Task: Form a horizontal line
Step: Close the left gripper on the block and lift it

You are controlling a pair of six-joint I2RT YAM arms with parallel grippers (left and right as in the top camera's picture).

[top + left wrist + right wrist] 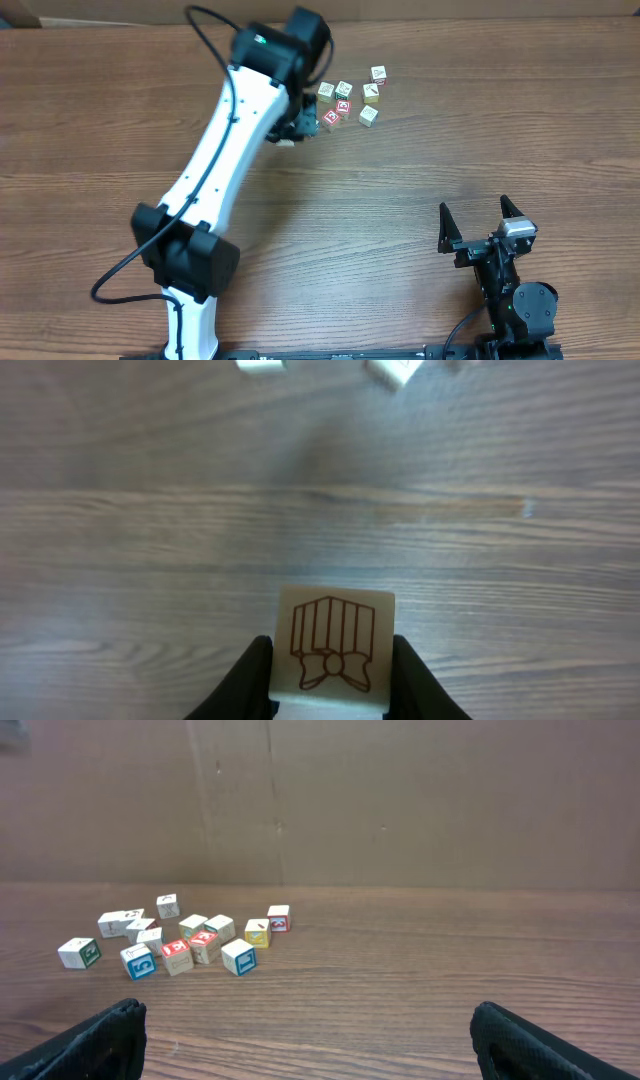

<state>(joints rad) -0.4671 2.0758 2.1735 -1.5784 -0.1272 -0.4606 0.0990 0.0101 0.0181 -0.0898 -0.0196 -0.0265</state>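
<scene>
Looking for the horizontal line (338,111), we find no straight row. The nearest thing to one is a pair of red-faced cubes lying close together on a slant, seemingly touching, in the cluster at the far side of the table (450,130). Around that pair the loose cubes (371,92) lie scattered, pale cream on top, some just beside one another and others apart. From the right wrist view the same cluster spreads across the left half of the wood, with blue, yellow, green and red side faces showing among the cream ones. The prints on them are too small for us to read.

Just beside the cluster, on its left in the overhead view, the left gripper (332,660) has its jaws drawn narrow onto a picture cube (335,635). One black finger presses each side of it. The cube's upper face is cream, with a brown line drawing of a ribbed box over a bow. The cube hangs well above the wood. Two more pale cubes show, blurred, at the top edge of that wrist view.

The white left arm (225,140) reaches diagonally across the table to that spot, and a black cable (200,30) loops off it.

Well apart, at the near right edge, the right gripper (478,215) rests with its jaws spread wide and nothing between them. It faces the cluster and a brown cardboard wall (400,800) beyond it.
</scene>
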